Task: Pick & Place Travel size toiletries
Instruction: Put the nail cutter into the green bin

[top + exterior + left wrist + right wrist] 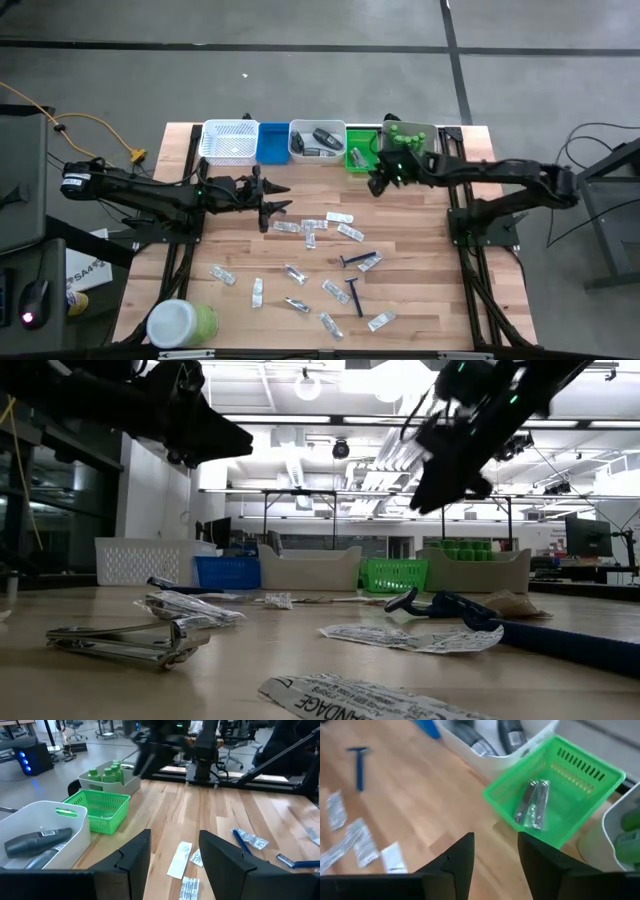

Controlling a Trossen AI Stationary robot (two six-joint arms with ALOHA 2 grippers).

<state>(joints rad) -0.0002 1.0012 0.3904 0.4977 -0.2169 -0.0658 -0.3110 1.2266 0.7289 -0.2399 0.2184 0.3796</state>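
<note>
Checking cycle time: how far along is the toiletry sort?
Done: nail clippers lie in the green basket, green bottles binned. In hand: nothing; right gripper open above the basket, left gripper open, empty. Left: sachets and razors scattered on the table.

1. I see a big green jar with a white lid (181,324) at the lower left of the high view.
2. White basket (230,141), blue tray (272,143) and green basket (361,147) line the table's (420,260) top edge.
</note>
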